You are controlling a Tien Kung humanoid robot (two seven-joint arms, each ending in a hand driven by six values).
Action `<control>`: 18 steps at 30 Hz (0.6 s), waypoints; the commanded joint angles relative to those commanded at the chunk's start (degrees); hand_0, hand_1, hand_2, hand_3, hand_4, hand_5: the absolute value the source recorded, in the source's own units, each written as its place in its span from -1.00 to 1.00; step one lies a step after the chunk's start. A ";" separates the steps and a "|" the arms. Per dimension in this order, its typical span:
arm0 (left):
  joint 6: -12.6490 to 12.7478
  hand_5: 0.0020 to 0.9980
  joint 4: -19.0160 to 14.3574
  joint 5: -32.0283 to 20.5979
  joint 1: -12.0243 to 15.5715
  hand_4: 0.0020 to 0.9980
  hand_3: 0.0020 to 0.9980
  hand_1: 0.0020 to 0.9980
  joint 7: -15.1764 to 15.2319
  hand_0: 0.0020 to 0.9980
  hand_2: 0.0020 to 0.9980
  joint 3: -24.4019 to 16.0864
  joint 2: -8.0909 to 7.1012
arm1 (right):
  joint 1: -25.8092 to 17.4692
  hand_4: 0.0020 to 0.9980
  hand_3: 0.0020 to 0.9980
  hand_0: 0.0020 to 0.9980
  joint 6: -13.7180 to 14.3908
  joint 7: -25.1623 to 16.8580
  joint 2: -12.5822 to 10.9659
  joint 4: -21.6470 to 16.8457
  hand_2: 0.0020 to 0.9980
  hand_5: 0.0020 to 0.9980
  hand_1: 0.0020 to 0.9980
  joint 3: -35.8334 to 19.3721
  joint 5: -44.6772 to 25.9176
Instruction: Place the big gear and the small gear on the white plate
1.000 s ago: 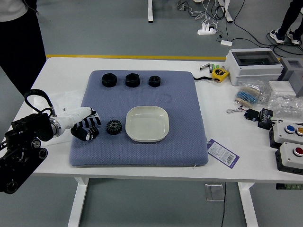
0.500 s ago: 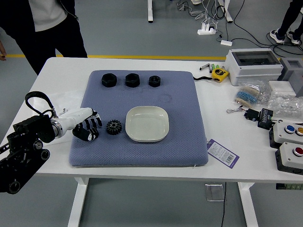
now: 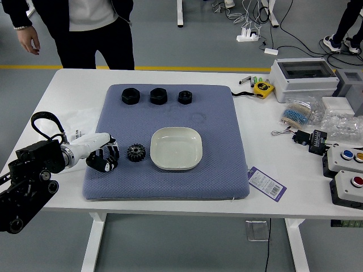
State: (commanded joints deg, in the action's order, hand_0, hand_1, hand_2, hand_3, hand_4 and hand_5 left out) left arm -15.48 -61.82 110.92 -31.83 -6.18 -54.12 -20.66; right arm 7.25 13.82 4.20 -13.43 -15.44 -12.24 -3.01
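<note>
Item: one black gear (image 3: 136, 152), left of centre, on the blue mat (image 3: 170, 186) beside the white plate (image 3: 176, 148); left hand (image 3: 104, 157) adjacent, grip cannot be told. Hazard: a low rightward sweep could shove gear against plate. Changed: person (image 3: 93, 37), upper left, farther into frame than earlier.

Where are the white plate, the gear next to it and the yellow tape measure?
White plate (image 3: 176, 148): head view, bare middle.
Gear (image 3: 136, 152): head view, center of its top.
Yellow tape measure (image 3: 264, 88): head view, middle of its case.
</note>
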 joint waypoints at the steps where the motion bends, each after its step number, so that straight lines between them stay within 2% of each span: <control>1: -0.05 -1.00 -0.03 0.02 -0.03 -0.20 -0.11 -0.52 0.01 -0.63 -0.36 -0.01 0.00 | -0.01 0.59 0.15 0.37 0.00 0.01 0.00 0.00 0.47 0.42 0.33 -0.01 0.02; 4: -0.29 -1.00 -0.26 0.15 -0.13 -0.20 -0.11 -0.52 0.10 -0.63 -0.36 -0.04 -0.03 | -0.09 0.59 0.15 0.37 -0.01 0.05 0.00 0.00 0.47 0.42 0.33 -0.11 0.21; 5: -0.35 -1.00 -0.32 0.20 -0.14 -0.27 -0.11 -0.55 0.11 -0.63 -0.38 -0.05 -0.04 | -0.11 0.59 0.14 0.37 -0.01 0.05 0.00 -0.01 0.47 0.42 0.33 -0.12 0.23; 10: -0.66 -1.00 -0.90 0.51 -0.23 -0.27 -0.11 -0.55 0.16 -0.63 -0.38 -0.04 -0.20 | -0.28 0.59 0.14 0.37 -0.02 0.07 -0.01 -0.01 0.47 0.42 0.33 -0.20 0.34; 11: -0.66 -1.00 -1.07 0.58 -0.26 -0.21 -0.09 -0.56 0.18 -0.64 -0.38 -0.09 -0.23 | -0.32 0.59 0.14 0.37 -0.02 0.08 -0.01 -0.01 0.47 0.42 0.33 -0.22 0.36; 18: -0.64 -1.00 -2.39 1.19 -0.52 -0.26 -0.09 -0.57 0.20 -0.64 -0.39 -0.53 -0.33 | -0.50 0.60 0.14 0.37 -0.03 0.12 -0.03 -0.03 0.47 0.43 0.33 -0.34 0.55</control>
State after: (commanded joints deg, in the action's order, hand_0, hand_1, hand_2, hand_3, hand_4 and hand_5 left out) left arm -16.12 -64.21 112.11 -32.36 -5.97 -54.65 -20.99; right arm 6.74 13.79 4.31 -13.46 -15.46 -12.58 -2.46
